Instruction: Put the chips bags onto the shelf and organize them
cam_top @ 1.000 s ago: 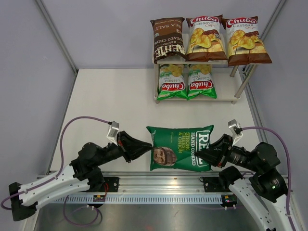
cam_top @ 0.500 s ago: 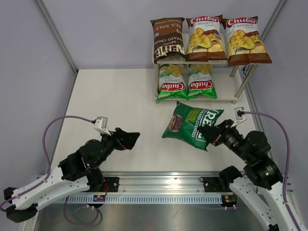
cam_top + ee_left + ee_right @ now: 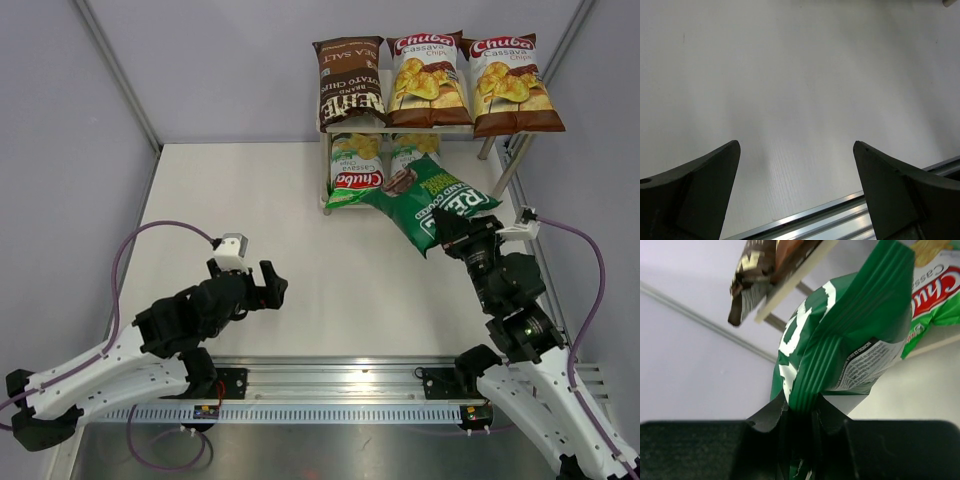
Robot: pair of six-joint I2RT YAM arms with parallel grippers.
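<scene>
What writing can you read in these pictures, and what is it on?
"Chuba Cassava Chips": two brown bags.
"Chuba": green bag.
"Kettle", "Sea Salt": dark brown bag.
"REAL": dark green bag in the right hand.
Fine print on that bag: too small to read.

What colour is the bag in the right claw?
REAL bag: dark green, white lettering; best in top view.
</scene>
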